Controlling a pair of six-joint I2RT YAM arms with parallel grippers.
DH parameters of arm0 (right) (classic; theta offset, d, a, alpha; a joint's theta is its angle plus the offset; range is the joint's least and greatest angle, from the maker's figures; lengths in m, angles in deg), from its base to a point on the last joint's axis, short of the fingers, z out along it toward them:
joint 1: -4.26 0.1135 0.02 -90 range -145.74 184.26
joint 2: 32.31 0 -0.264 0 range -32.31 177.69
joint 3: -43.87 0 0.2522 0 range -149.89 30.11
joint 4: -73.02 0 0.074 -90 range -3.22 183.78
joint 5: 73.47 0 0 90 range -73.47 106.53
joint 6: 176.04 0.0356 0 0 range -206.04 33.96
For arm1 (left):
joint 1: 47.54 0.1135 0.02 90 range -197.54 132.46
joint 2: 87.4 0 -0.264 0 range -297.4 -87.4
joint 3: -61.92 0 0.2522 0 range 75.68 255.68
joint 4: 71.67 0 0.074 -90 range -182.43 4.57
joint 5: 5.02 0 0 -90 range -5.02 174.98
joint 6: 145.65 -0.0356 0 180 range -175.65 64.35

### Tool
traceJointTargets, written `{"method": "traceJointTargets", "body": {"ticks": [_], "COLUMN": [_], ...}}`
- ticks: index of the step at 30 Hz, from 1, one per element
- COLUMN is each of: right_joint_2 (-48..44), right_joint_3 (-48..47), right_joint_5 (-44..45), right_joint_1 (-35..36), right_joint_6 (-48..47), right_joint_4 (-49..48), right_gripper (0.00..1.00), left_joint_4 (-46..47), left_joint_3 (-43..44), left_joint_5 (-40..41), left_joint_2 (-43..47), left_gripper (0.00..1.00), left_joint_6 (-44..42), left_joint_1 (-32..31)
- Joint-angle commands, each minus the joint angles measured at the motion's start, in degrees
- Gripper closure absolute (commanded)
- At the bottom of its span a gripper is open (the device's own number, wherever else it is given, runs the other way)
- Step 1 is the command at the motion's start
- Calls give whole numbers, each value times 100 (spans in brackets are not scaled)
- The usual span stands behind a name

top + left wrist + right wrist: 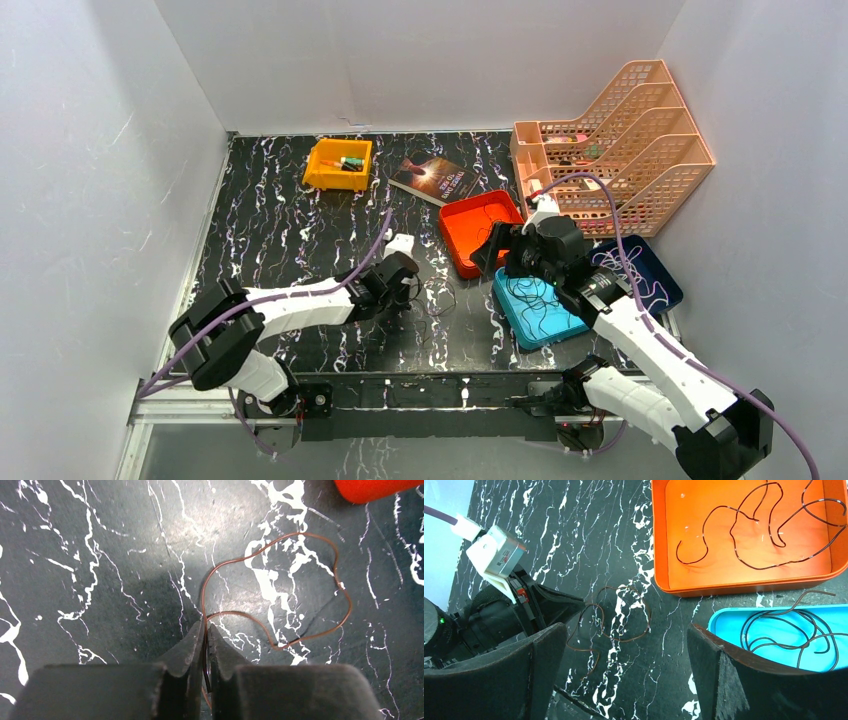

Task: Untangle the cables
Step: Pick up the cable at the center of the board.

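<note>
My left gripper (413,286) (206,628) is shut on a thin brown cable (345,605), low over the black marbled table. The cable's loop lies on the table ahead of the fingers and also shows in the right wrist view (624,639). My right gripper (498,256) (625,630) is open and empty, held above the table between the orange tray (452,216) and the cyan tray (505,310). A dark cable (744,535) lies loose in the orange tray. Another dark cable (774,630) is coiled in the cyan tray. A whitish cable (640,275) lies in a dark blue tray (672,297).
A yellow bin (338,165) with small items and a book (432,178) sit at the back. A peach file rack (615,140) stands at the back right. White walls close in on three sides. The left arm's wrist (499,605) is close to my right gripper.
</note>
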Motion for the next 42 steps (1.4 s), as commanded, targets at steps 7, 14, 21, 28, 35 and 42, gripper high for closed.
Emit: {"method": "traceJointTargets", "body": {"ticks": [7,14,21,28,35,42], "right_joint_2": [-715,-1327,-1061,-20,655,1284], "right_joint_3": [365,933,945,947,1266,1943], "right_joint_5": [160,166,-1135,-2501,-2597,-1663], "right_joint_1": [28,28,29,34,85,172], "right_joint_6": [-287,-922,-1471,-1417,-1055,-53], "right_joint_4": [-946,-2029,-2508,-3359,-4650,-6323], "right_gripper": [2,2,2,4,7,10], "left_joint_4": [-524,-699,-1102,-1331,-1423,-1419], "left_joint_3": [661,978,1561,2006,2247,2426], "left_joint_5": [333,128,168,170,179,176], "left_joint_2": [813,1766,2186,2328,2382,2497], "left_gripper": [100,100,100,100,100,100], "left_joint_6": [-714,-1403,-1737,-1830,-1853,-1759], "left_joint_1": [21,25,28,21,26,29]}}
